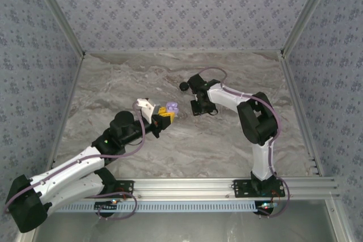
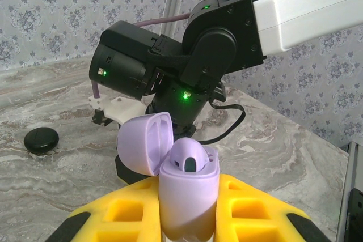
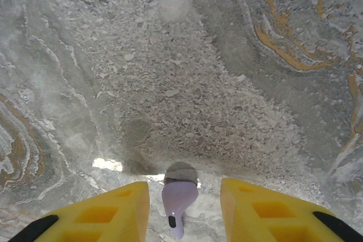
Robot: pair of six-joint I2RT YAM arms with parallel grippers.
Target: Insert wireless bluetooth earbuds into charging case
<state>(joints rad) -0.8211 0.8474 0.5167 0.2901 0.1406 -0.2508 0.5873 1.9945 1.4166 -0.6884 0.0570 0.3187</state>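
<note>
Left gripper (image 1: 164, 116): pressed onto the lavender plastic charging case (image 2: 189, 196), which I hold upright between its fingers, hinged lid (image 2: 144, 143) flipped open.
Done: one lavender earbud (image 2: 189, 158) sits in its well, as I judge it.
Right gripper (image 3: 184, 187): spread, with a finger on either side of the second lavender earbud (image 3: 178, 199) lying on the marbled table (image 3: 198, 83); neither appears to touch it.
Remaining: pinch it, carry it across, seat it, close the lid.

White-shelled arms (image 1: 68, 169) with black joint housings (image 2: 215, 43), lilac cables (image 1: 212, 68), small green status lights (image 2: 185, 96), and yellow jaws with black near the base.
</note>
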